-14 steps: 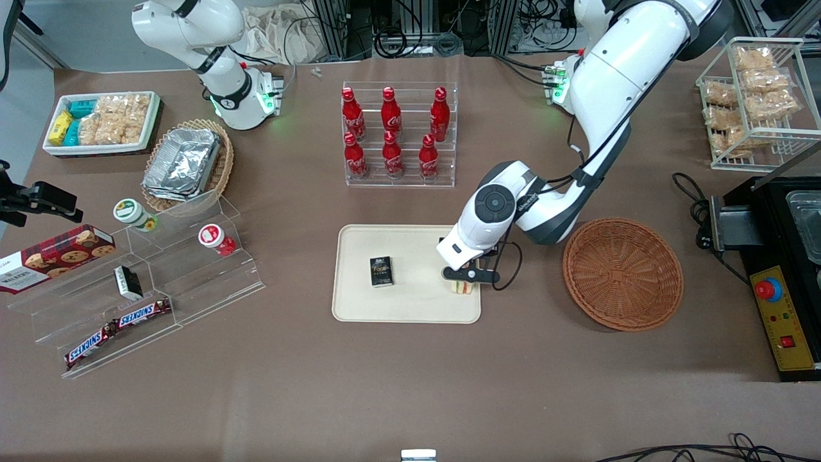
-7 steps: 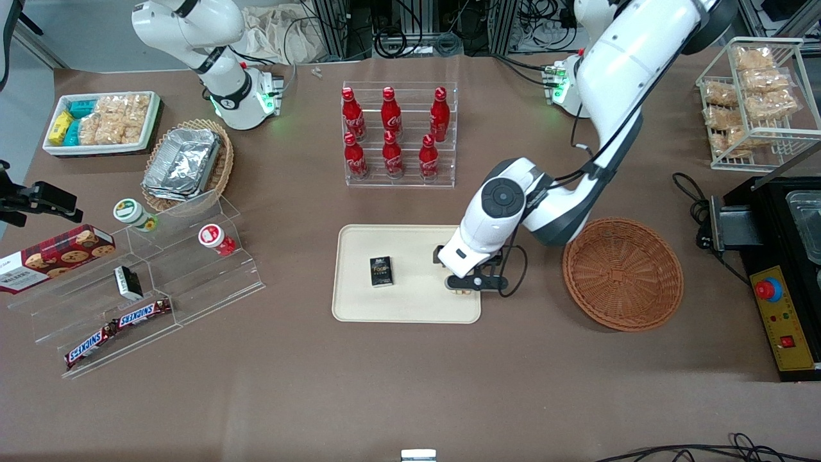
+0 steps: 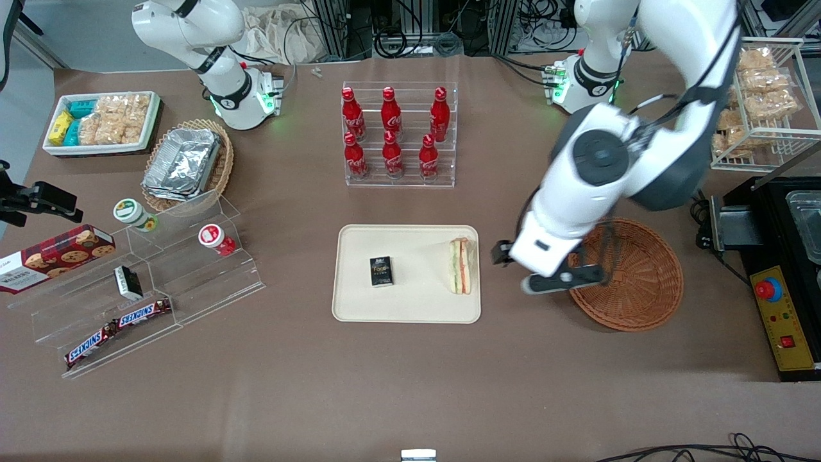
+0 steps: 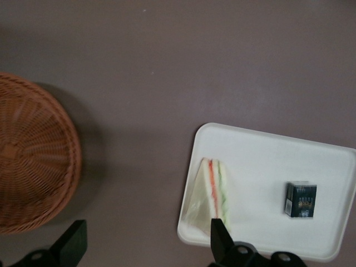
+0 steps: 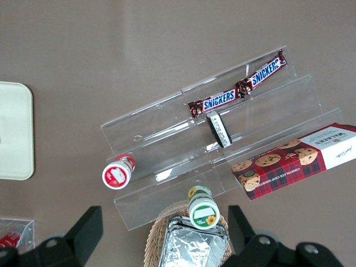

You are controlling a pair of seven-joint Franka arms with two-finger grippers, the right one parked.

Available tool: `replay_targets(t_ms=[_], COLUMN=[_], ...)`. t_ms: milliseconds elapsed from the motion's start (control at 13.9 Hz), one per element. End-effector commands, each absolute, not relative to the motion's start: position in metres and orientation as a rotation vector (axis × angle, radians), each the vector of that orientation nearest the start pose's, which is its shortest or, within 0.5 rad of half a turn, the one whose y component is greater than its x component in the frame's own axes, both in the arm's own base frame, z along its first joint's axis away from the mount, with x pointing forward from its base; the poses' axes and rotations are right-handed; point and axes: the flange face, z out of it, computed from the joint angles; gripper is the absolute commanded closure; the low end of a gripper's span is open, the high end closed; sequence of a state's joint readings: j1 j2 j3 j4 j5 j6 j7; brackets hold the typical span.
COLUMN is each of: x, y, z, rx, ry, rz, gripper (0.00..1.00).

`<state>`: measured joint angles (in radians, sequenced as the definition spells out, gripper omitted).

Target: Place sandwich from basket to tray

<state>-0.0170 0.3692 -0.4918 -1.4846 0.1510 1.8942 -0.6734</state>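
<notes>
Since the sandwich (image 3: pixel 462 265) lies on the tray (image 3: pixel 359 307), the gripper (image 3: pixel 564 280), empty with fingers spread above the basket (image 3: pixel 648 301) edge, should simply lift clear.

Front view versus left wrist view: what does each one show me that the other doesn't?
Only the front view shows the cola bottle rack, the wire rack of snack bags and the gripper raised above the table between tray and basket. Only the left wrist view shows its open fingers from above. Both show the sandwich lying on the tray, the small dark box and the empty basket.
</notes>
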Motion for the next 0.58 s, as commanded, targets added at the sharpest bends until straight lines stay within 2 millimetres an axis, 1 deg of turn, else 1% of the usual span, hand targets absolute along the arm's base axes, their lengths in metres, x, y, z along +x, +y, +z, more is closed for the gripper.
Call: replay_targets(t_ms=[0, 72, 144, 216, 288, 360, 505], x=[0.614, 0.612, 0.605, 0.602, 0.594, 0.583, 0.561], y=[-0.206, -0.182, -0.172, -0.156, -0.132, -0.116, -0.093], z=[0.541, 0.561, 0.577, 0.585, 0.604, 0.622, 0.641], rx=[-3.249, -3.241, -3.218, -3.193, -3.173, -3.165, -3.159], ry=[-0.220, -0.190, -0.131, -0.138, -0.189, -0.203, -0.239], rz=[0.014, 0.055, 0.102, 0.154, 0.151, 0.128, 0.163], gripper=[0.00, 0.00, 0.00, 0.00, 0.00, 0.00, 0.00])
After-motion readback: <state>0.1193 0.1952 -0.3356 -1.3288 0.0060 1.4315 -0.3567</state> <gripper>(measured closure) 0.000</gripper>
